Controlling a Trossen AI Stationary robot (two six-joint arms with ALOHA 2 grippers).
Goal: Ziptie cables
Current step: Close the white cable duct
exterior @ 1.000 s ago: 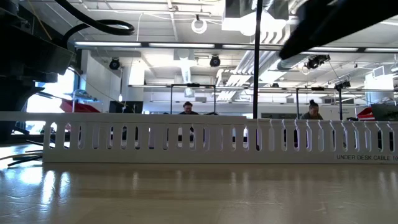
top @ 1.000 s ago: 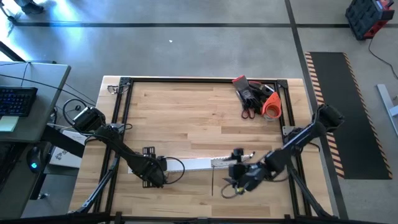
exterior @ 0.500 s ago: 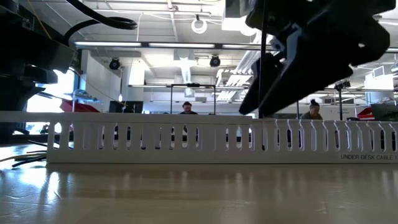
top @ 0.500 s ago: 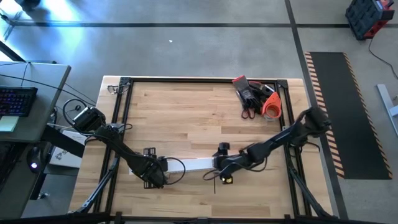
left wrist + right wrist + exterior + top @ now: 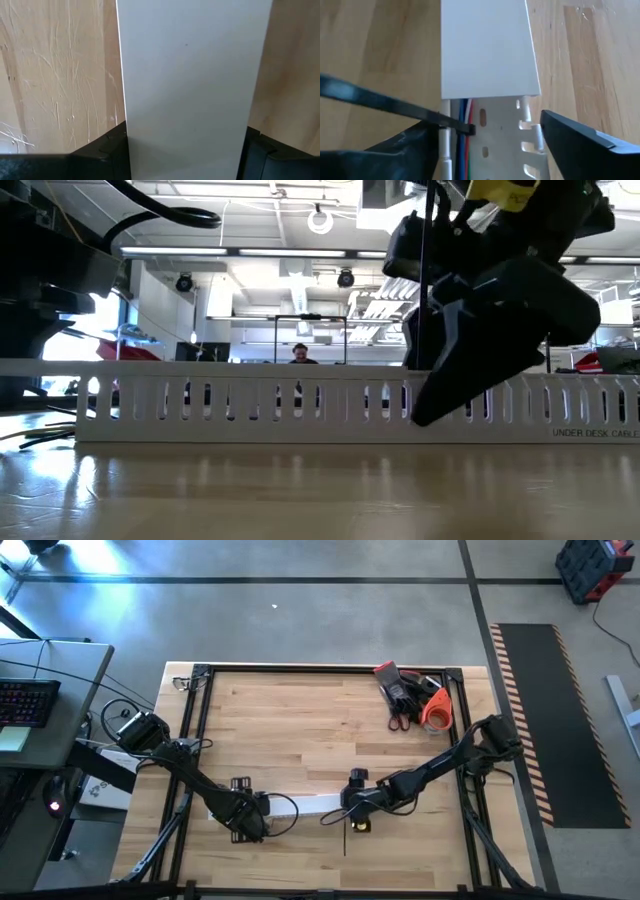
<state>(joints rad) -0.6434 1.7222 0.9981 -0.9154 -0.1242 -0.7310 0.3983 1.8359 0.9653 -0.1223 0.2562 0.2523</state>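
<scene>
Here is the wooden table [image 5: 300, 730], and both arms are down at its near edge, working the same long white cable channel [image 5: 318, 805]. The left gripper [image 5: 245, 816] sits at the channel's left end, and the left wrist view says it plainly: the flat white lid fills the gap between the two dark fingers [image 5: 102, 150], one on each side of it, so this gripper is clamped across the channel. The right gripper [image 5: 352, 815] is over the right half of the channel, just right of the bare white stretch; from its wrist camera its fingers [image 5: 580, 137] stand spread wide, one on each side of the slotted channel, gripping nothing. Now the cables [image 5: 465, 127]: thin red, blue, green and white strands run lengthwise inside the open channel, coming out from under the lid's end, and they lie directly between the right gripper's spread fingers. A black zip tie [image 5: 385, 102] slants across them right at the lid's edge, its long tail reaching off past one finger. In the low view the right gripper [image 5: 440, 405] hangs dark in front of the slotted side wall of the channel [image 5: 250, 405], tips close to the tabletop. Away at the far right corner lies a heap of red, black and orange tools [image 5: 412, 695], well apart from both grippers.
</scene>
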